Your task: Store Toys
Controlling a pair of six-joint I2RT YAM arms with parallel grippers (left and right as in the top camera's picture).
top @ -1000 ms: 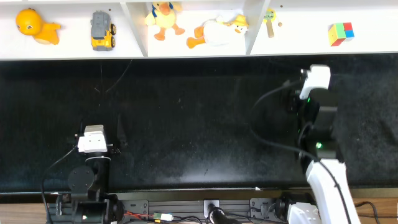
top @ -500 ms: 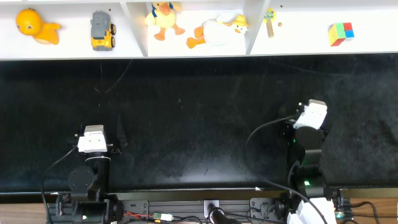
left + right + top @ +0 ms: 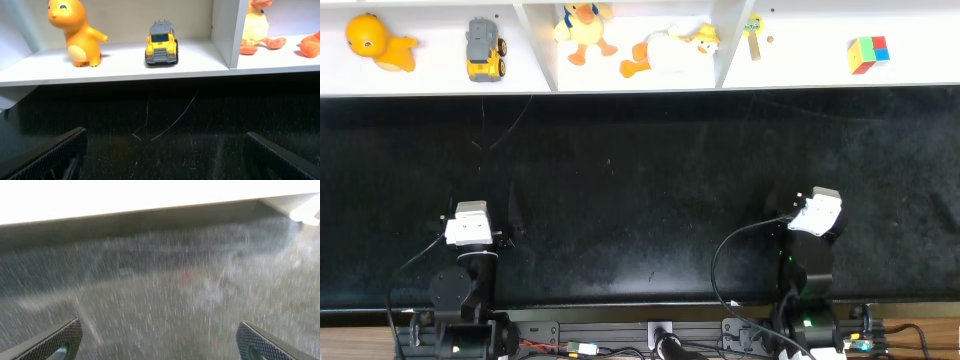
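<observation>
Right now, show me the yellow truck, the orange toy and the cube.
yellow truck [image 3: 161, 44], left wrist view, its front.
orange toy [image 3: 80, 36], left wrist view, its chest.
cube [image 3: 868, 54], top view, its middle.

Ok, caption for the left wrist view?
Open left gripper facing white shelf holding orange toy and yellow truck, black mat between.
</observation>
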